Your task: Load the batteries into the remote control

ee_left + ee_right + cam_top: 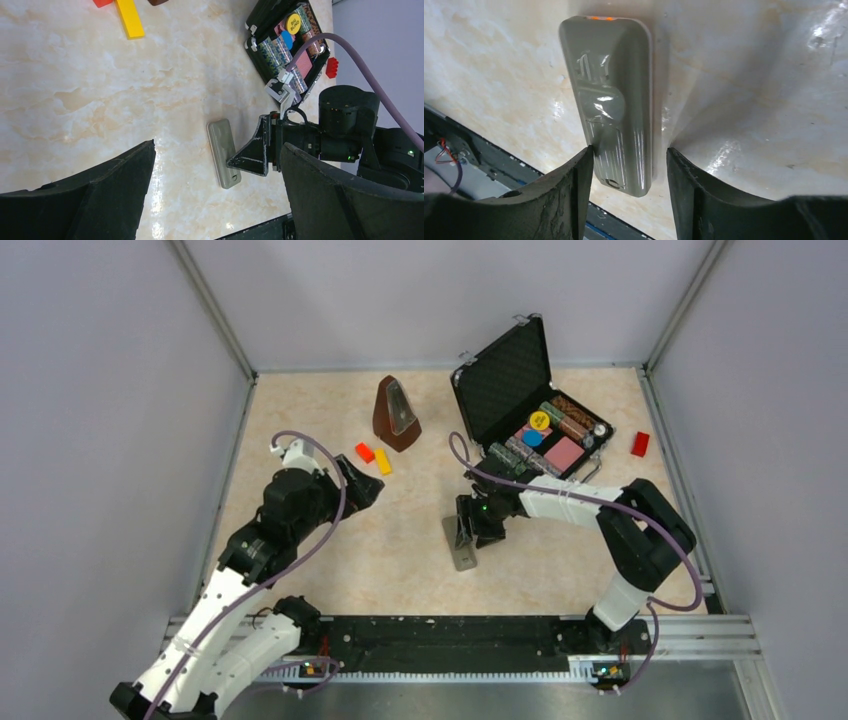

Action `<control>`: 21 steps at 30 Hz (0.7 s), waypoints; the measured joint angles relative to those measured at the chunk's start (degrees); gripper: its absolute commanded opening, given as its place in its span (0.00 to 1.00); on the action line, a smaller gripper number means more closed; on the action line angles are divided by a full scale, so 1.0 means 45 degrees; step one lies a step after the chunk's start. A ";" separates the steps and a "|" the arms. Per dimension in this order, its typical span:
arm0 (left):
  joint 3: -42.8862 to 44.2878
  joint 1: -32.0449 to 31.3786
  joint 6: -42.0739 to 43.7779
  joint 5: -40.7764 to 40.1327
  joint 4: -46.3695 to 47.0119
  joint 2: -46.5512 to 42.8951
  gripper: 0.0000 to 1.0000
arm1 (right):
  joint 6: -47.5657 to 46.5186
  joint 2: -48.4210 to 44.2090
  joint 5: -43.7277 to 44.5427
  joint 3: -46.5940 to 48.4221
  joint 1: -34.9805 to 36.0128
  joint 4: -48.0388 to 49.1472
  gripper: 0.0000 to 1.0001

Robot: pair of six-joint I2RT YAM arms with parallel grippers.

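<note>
The remote control (611, 100) lies flat on the marble table with its plain grey back up; it also shows in the top view (462, 548) and the left wrist view (223, 152). My right gripper (629, 155) is straight above its near end, open, one finger on each long side. The left finger (574, 180) touches the edge, and a gap shows at the right finger. My left gripper (365, 485) hovers wide open to the left of the remote, holding nothing. No batteries are in view.
An open black case (505, 380) with chips and cards stands at the back right. A brown metronome (396, 415) stands at the back centre, with a red block (364, 452) and a yellow block (383, 461) beside it. Another red block (640, 444) lies far right. A black rail (450, 632) runs along the near edge.
</note>
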 measured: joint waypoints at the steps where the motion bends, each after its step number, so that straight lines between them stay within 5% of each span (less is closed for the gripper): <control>1: 0.0223 0.0000 0.0063 -0.0015 -0.0253 0.0015 0.98 | 0.0000 0.0000 0.0185 0.0034 0.0000 -0.0146 0.56; 9: 0.1957 0.0000 0.0520 -0.0578 -0.2856 -0.0121 0.99 | 0.0253 -0.1224 0.1501 0.0170 0.0000 -0.1477 0.70; 14: 0.2297 0.0000 0.0957 -0.0947 -0.4478 -0.0651 0.99 | 0.0860 -0.4658 0.3332 0.0170 0.0000 -0.3036 0.83; 16: 0.2302 0.0000 0.1273 -0.0991 -0.4988 -0.1001 0.99 | 0.1166 -0.6135 0.4158 0.0170 -0.0010 -0.3691 0.99; 21: 0.2555 0.0000 0.2030 -0.1039 -0.5809 -0.1938 0.99 | 0.2079 -1.0516 0.6664 0.0170 -0.0010 -0.5518 0.99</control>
